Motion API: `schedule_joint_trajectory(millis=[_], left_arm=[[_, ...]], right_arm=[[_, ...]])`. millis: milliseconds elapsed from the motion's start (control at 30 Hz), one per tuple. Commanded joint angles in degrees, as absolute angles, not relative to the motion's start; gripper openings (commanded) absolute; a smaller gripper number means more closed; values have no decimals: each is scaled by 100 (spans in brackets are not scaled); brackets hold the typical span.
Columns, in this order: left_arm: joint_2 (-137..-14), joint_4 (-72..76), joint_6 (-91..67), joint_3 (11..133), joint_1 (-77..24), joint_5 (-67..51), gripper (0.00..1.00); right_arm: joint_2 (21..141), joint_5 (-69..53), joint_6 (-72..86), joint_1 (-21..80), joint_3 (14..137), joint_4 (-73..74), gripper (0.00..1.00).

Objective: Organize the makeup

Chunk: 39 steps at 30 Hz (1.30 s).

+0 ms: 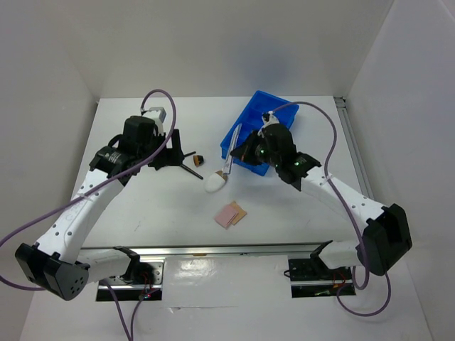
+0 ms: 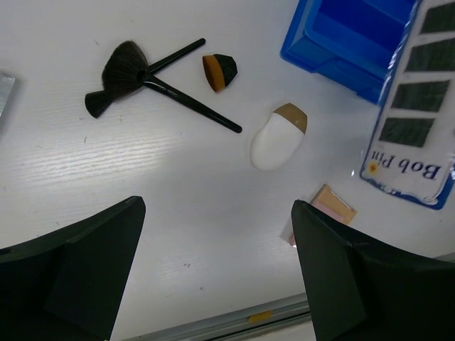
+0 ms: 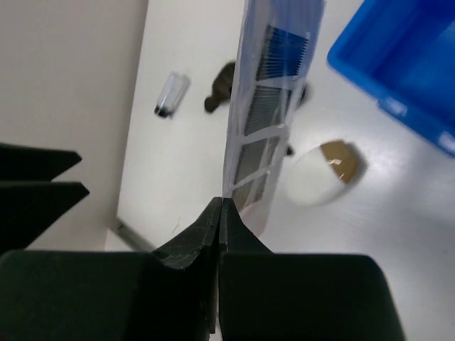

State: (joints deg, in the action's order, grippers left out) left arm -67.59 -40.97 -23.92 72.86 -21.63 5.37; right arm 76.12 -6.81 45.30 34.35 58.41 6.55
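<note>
right gripper [image 3: 222, 204]: we are looking along its fingers [image 3: 188, 245], which are pressing together and pinching the bottom edge of the bobby-pin card [image 3: 266, 106]
bobby-pin card: it is standing up out of the pinch, at a slant to the right wrist camera; from the left wrist view we are reading "Bob Pin" on its white label; it is hanging in the air just beside the near left corner of the blue tray [image 1: 259, 117]; whether it is touching the tray we cannot tell
left gripper [image 2: 217, 206]: its fingers [image 2: 78, 263] are spreading wide apart and gripping nothing; it is hovering over the table [image 2: 106, 163]
sponge [image 2: 274, 138]: white egg shape with a tan tip; it is lying on its side on the table, near the tray but apart from it, by the held card's lower end in the top view
pads [image 2: 332, 204]: pink and tan flat squares are lying together on the table, nearer the arm bases than the sponge and apart from it
brushes [image 2: 122, 65]: two thin black ones are lying crossed on the table, left of the sponge; one is showing a fan of dark bristles
stubby brush [image 2: 220, 71]: short, with a black base and a tan head; it is lying just beside the crossed handles
clear tube [image 3: 170, 94]: small and dark at one end; it is lying on the table left of the brushes in the right wrist view
</note>
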Motion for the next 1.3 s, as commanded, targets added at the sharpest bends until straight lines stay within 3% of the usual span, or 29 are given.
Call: schedule_joint_trajectory(millis=[0,300,500,700,967,1267], left_arm=[[-6768,-4113,-2259,7576,-2180,606,98],[-6715,-4113,-2259,7515,-2180,606,98],[-6662,-4113,-2311,7409,-2180,606,98],[-6662,-4113,-2259,7409,-2180,659,98],[-6715,-4113,-2259,7409,-2180,712,98],[-6820,-4113,-2259,7462,-2180,659,98]], right_arm=[[7636,270,3896,3358,6606,1151,0],[9982,2266,794,3305,9831,2373,0],[10835,2970,-666,3252,10229,1828,0],[11057,3032,-1247,3199,10152,1828,0],[10803,2901,-1819,3094,8757,1259,0],[10802,2663,-1986,2979,8253,1143,0]])
